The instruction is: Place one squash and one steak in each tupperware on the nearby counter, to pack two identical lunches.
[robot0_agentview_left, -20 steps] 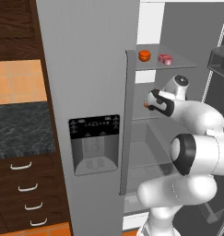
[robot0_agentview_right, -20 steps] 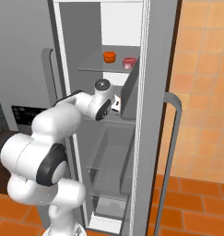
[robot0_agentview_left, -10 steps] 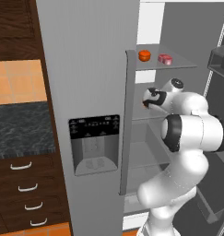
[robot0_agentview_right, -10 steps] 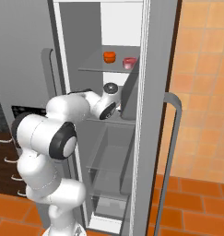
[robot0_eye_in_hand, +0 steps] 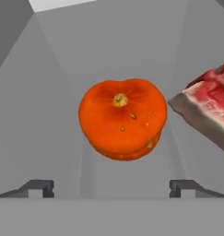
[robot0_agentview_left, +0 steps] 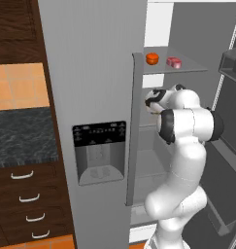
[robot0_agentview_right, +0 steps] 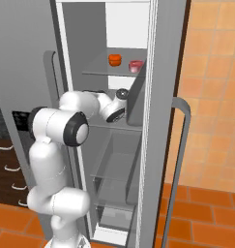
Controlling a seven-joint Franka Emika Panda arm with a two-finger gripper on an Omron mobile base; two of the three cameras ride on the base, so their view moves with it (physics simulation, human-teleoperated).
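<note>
In the hand view an orange-red squash (robot0_eye_in_hand: 122, 118) lies on a grey fridge shelf just ahead of my gripper (robot0_eye_in_hand: 111, 189), centred between the wide-open fingertips and not touched. A flat red steak (robot0_eye_in_hand: 206, 105) with white streaks lies close to its right. From the left base view my gripper (robot0_agentview_left: 149, 100) reaches into the open fridge at the middle shelf. On the shelf above sit another squash (robot0_agentview_left: 152, 58) and a rounder pink steak (robot0_agentview_left: 174, 62), also seen as squash (robot0_agentview_right: 114, 59) and steak (robot0_agentview_right: 136, 65). The tupperware is out of view.
The closed grey fridge door with its dispenser (robot0_agentview_left: 99, 151) stands left of the arm. The open door (robot0_agentview_right: 179, 145) stands at the right. The dark speckled counter (robot0_agentview_left: 22, 136) over brown drawers lies further left. Glass shelves and bins fill the fridge below the hand.
The arm has unfolded and pushed the hand deeper into the fridge at the middle shelf. The jaws have stayed open; the things on the upper shelf have not moved.
</note>
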